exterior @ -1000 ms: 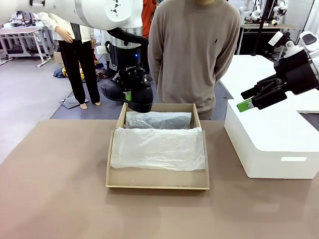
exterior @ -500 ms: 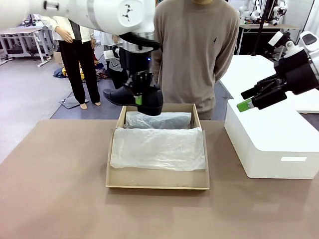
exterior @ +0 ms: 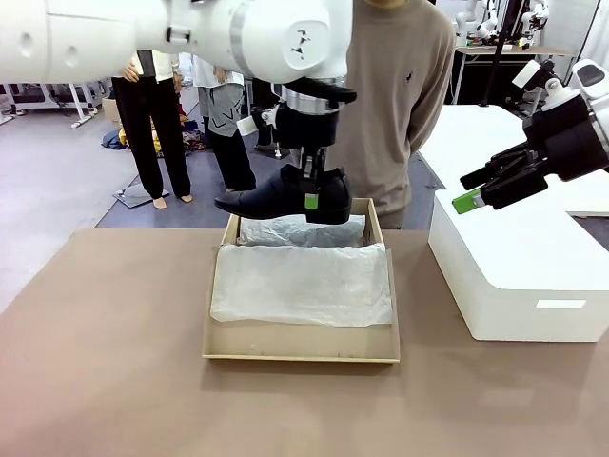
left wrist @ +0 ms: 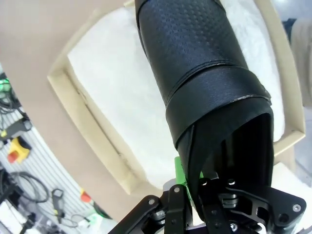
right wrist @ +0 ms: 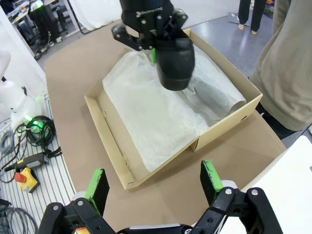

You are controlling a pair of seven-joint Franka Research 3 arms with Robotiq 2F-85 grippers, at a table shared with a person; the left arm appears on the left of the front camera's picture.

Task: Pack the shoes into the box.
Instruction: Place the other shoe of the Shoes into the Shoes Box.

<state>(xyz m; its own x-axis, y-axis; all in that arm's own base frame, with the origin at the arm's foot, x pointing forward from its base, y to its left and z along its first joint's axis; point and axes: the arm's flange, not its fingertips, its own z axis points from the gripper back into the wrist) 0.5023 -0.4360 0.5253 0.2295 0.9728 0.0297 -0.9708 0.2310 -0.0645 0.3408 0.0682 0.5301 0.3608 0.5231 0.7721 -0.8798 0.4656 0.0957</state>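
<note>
Over a brown surface point(exterior: 114, 381), the left claw point(exterior: 310, 195) gripped a glossy black leather shoe point(exterior: 271, 198) whose toe risked catching the rim of the tan cardboard box point(exterior: 301, 356); the right claw point(exterior: 468, 190) gaped empty.

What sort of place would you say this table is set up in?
Most likely a robotics lab: a white robot arm holds a glossy black leather shoe over a tan cardboard shoebox, and a yellow emergency-stop box lies among floor cables.
</note>
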